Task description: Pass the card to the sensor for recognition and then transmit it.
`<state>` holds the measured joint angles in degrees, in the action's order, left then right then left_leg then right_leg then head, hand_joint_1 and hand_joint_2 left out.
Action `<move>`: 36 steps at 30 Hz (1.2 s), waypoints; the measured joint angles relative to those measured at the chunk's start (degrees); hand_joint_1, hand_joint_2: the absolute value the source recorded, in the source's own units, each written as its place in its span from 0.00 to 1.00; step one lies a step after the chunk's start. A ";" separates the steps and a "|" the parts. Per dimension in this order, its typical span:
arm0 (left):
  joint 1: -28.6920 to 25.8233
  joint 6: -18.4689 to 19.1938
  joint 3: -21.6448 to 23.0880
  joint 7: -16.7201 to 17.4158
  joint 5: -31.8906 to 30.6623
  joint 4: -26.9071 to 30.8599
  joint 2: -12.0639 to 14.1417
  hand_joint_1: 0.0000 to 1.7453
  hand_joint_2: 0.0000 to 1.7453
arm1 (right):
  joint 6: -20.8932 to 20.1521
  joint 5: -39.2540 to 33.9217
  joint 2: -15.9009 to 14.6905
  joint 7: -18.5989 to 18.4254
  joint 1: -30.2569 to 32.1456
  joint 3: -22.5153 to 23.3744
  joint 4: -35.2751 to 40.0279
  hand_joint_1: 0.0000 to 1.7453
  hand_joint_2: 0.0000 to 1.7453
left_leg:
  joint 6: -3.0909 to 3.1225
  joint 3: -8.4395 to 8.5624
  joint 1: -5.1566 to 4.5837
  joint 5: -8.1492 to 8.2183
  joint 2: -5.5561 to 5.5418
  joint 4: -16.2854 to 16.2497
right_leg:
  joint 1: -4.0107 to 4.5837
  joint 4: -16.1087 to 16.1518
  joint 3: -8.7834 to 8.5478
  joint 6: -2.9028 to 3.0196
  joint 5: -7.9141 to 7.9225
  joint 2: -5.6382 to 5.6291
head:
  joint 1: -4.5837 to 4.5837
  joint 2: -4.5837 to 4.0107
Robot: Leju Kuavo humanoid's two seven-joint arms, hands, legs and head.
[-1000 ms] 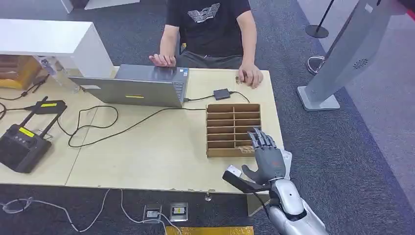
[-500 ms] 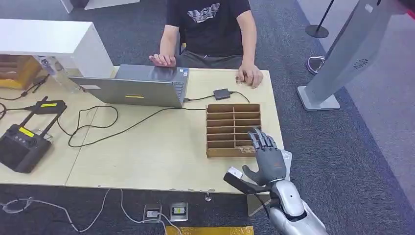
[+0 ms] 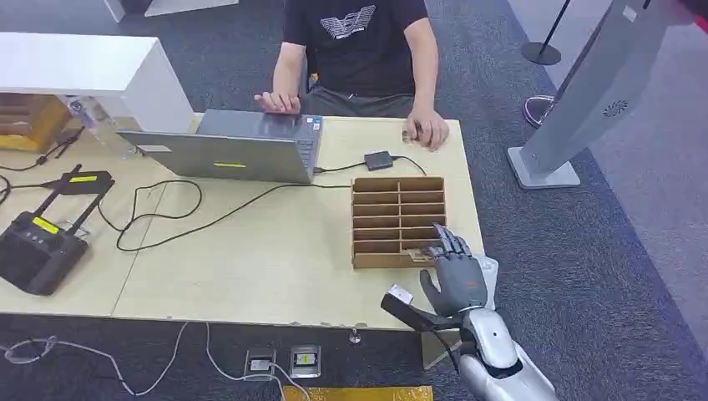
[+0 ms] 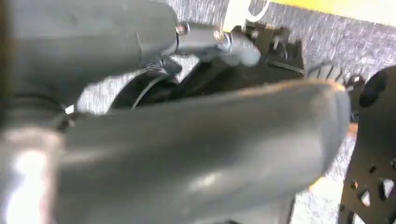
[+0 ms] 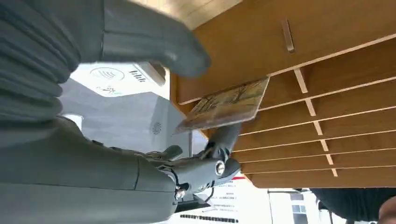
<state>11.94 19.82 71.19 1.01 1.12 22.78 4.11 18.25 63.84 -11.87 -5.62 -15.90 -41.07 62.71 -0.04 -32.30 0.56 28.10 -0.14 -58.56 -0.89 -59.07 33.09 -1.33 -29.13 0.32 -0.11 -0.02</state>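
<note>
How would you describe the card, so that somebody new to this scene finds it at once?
On the table stands a brown slotted rack. The card sits at the rack's near right corner, by the right hand, whose fingers touch it. It alone carries a printed picture; the other slots look empty.

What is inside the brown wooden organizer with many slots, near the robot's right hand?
One patterned card sticks out of a slot in the brown wooden slotted organizer, with the right hand touching it. The other visible slots look empty; the card's inner part is hidden.
</note>
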 joint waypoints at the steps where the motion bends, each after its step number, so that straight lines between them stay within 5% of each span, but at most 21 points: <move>1: 0.00 -0.17 -0.22 0.00 0.39 0.24 0.22 0.00 0.00 | 0.41 0.02 0.00 -0.02 -0.01 0.00 0.00 1.00 1.00 | 0.00 0.01 0.00 0.00 0.00 0.00 | 0.00 0.00 0.00 0.00 0.00 -0.01 | -0.04 0.00; 9: -0.01 -0.53 -0.26 -1.75 1.29 0.19 0.50 0.00 0.00 | 3.11 0.24 0.04 0.68 -0.13 0.00 -0.11 1.00 1.00 | 0.00 0.01 0.00 0.00 0.00 0.00 | 0.00 0.00 -0.02 0.00 0.00 0.00 | -0.02 0.00; 14: -0.15 -0.70 -0.26 12.60 4.37 5.93 2.01 0.00 0.00 | 0.74 0.33 0.26 -0.13 -0.15 0.00 0.79 1.00 1.00 | 0.00 0.03 0.00 0.00 0.00 0.00 | 0.00 0.00 -0.03 0.00 0.00 -0.01 | -0.02 0.00; 19: -0.97 -1.11 -0.28 14.58 4.89 11.86 4.00 0.00 0.00 | 0.18 0.74 0.31 -0.39 -0.14 0.02 1.40 0.99 1.00 | 0.00 0.02 0.00 0.00 0.00 0.00 | 0.00 0.00 -0.02 0.00 0.00 0.02 | -0.04 0.00; 20: -1.04 -1.18 -0.26 13.43 5.24 12.83 4.22 0.00 0.00 | 0.33 0.94 0.31 -0.37 -0.13 0.02 1.40 0.99 1.00 | 0.00 0.01 0.00 0.00 -0.01 0.00 | 0.00 0.00 -0.02 0.00 0.00 0.02 | 0.00 0.00; 23: -0.89 -0.96 -0.26 2.74 4.61 11.96 4.63 0.00 0.00 | 2.93 0.98 0.33 1.07 -0.12 0.04 1.01 1.00 1.00 | 0.00 0.00 0.00 0.00 -0.01 0.00 | 0.00 0.00 -0.01 0.00 0.00 0.00 | -0.04 0.00; 27: -0.81 -0.26 -0.15 3.30 3.75 11.78 5.18 0.00 0.00 | 4.00 1.07 0.66 1.77 -0.18 0.24 0.48 1.00 1.00 | 0.00 0.00 0.00 0.00 0.01 0.00 | 0.00 0.00 0.00 0.00 0.00 -0.02 | 0.00 0.00; 30: -0.57 -0.66 -0.02 -2.10 2.55 9.85 5.33 0.00 0.00 | 6.32 1.09 0.87 2.84 -0.45 0.26 -0.66 1.00 1.00 | 0.00 0.00 0.01 -0.01 -0.01 0.00 | 0.01 0.00 -0.01 0.00 0.00 0.02 | -0.04 0.00; 32: -0.76 -2.06 0.04 4.48 4.20 11.22 5.97 0.00 0.00 | 5.99 2.69 1.27 1.62 -0.79 0.53 -0.61 1.00 1.00 | -0.03 -0.01 0.00 -0.02 0.01 0.00 | 0.00 -0.03 0.00 0.01 0.01 -0.02 | 0.00 0.00; 35: -2.28 -4.92 -0.94 25.01 10.39 21.55 9.52 0.00 0.00 | 3.00 7.56 1.97 0.50 -2.00 1.90 2.03 1.00 1.00 | -0.04 -0.01 0.01 -0.03 0.08 0.00 | 0.00 -0.07 0.02 0.03 0.04 -0.04 | -0.04 0.00; 36: -2.86 -5.33 -1.42 27.79 12.37 25.35 11.00 0.00 0.00 | 1.13 9.16 2.32 1.18 -2.83 2.74 3.55 1.00 1.00 | -0.05 0.01 0.00 -0.04 0.09 0.00 | 0.00 -0.08 0.03 0.05 0.05 -0.07 | 0.00 0.00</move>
<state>9.08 14.49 69.77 28.79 13.49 48.12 15.11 19.38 73.01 -9.55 -4.43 -18.73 -38.33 66.25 -0.09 -32.29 0.56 28.06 -0.05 -58.56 -0.89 -59.15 33.11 -1.29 -29.08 0.25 -0.11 -0.02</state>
